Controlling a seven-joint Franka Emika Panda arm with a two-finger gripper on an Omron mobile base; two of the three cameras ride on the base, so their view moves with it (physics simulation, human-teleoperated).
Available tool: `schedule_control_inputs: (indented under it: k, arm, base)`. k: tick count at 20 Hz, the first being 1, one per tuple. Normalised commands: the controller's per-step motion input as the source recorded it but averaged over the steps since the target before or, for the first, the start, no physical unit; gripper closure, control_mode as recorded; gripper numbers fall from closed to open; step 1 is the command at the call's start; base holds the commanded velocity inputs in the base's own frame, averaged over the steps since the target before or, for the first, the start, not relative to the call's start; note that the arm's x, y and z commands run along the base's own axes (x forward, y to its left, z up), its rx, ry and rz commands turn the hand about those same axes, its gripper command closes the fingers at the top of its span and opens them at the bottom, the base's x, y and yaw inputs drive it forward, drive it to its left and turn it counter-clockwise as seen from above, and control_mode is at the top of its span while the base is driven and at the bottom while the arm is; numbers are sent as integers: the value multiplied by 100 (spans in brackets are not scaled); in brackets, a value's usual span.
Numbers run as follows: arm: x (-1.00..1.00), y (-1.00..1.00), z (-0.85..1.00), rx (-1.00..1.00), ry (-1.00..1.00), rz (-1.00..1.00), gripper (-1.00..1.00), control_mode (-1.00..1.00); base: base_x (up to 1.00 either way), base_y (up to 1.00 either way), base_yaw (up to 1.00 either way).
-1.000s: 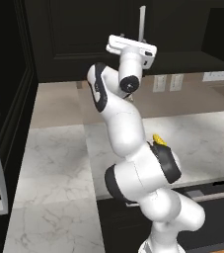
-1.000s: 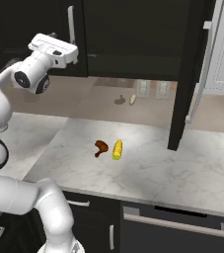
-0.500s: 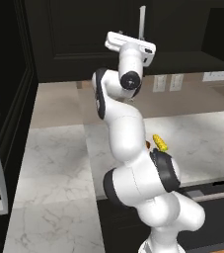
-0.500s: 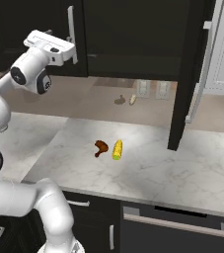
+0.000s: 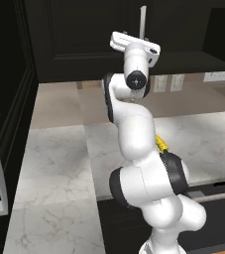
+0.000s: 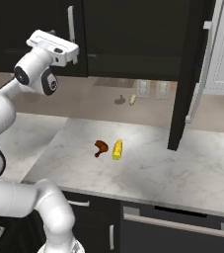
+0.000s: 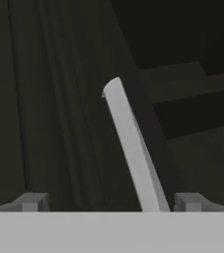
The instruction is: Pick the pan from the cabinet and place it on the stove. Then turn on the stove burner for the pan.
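Cabinet [image 6: 133,34] above bench [image 6: 148,168], left door closed, right door open; pan not visible, probably inside. Silver handle [image 7: 131,158] stands between finger tips [image 7: 32,201], nearer right one. Pincer [image 7: 111,202] wide apart, holds nothing. Advice: center handle, advance, close firmly, then pull along door arc.

A rendered home kitchen, plainly: white marble counter [image 6: 148,168] beneath the tall black wall cabinet [image 6: 133,34] with silver bar handles, low black drawers [image 6: 98,222] under that counter, 2 wall outlets [image 6: 150,89] behind it, a corn cob [image 6: 117,149] and chicken drumstick [image 6: 100,147] on it.
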Motion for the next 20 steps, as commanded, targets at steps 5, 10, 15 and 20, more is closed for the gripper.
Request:
schedule_control_inputs:
  k: [5, 10, 15, 20]
  arm:
    - [0, -29, -9, 0, 0, 3, -100, -100]
    - [17, -16, -13, 0, 0, 8, -100, -100]
    - [36, -13, -12, 0, 0, 12, -100, -100]
    - [45, -5, -11, 0, 0, 15, -100, -100]
  base:
    - [0, 0, 0]
    - [0, 0, 0]
    - [0, 0, 0]
    - [0, 0, 0]
